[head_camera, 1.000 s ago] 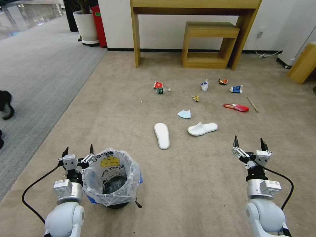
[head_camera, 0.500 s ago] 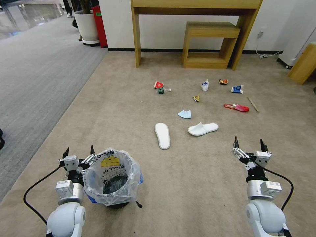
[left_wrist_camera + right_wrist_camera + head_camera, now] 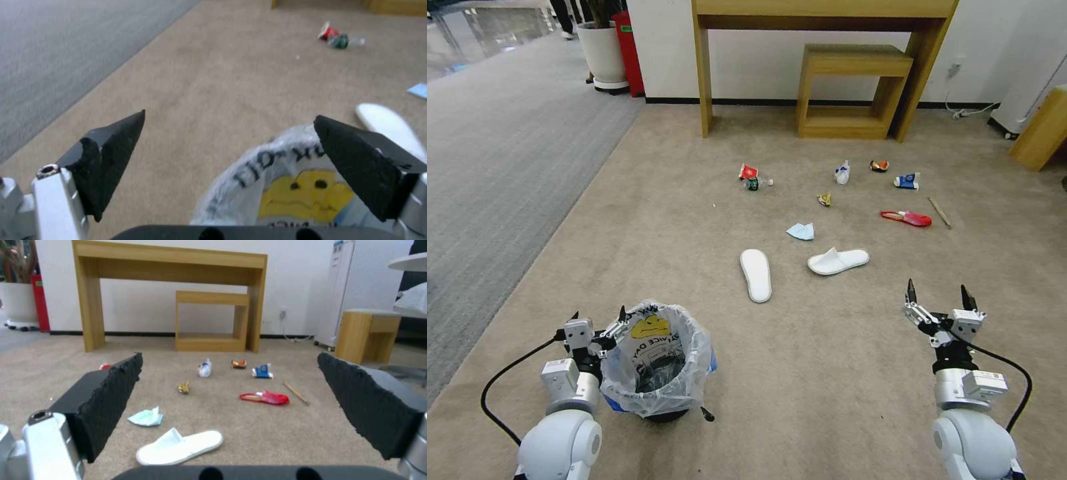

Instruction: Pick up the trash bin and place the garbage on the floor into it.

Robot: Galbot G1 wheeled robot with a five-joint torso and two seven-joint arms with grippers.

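The trash bin [image 3: 657,363], dark blue with a clear printed bag, stands on the beige floor [image 3: 827,347] at the near left. My left gripper [image 3: 598,313] is open beside its left rim, one finger at the bag's edge [image 3: 276,180]. My right gripper [image 3: 937,288] is open above bare carpet, short of the garbage. Two white slippers [image 3: 756,275] [image 3: 838,261] lie nearest, one of them [image 3: 180,448] just past the right fingers. Beyond are a pale blue tissue [image 3: 801,231], red cup [image 3: 748,172], carton [image 3: 906,180], red packet [image 3: 907,217] and wooden stick [image 3: 939,211].
A wooden table [image 3: 820,13] with a low shelf unit [image 3: 850,90] stands against the far wall. Grey striped carpet [image 3: 500,153] runs along the left. A wooden stool [image 3: 1040,130] is at the far right, a white planter [image 3: 602,53] at the far left.
Both grippers have drawn back a little toward me. The left one has also shifted right, closer to the bin's rim. Bin and garbage have not moved.
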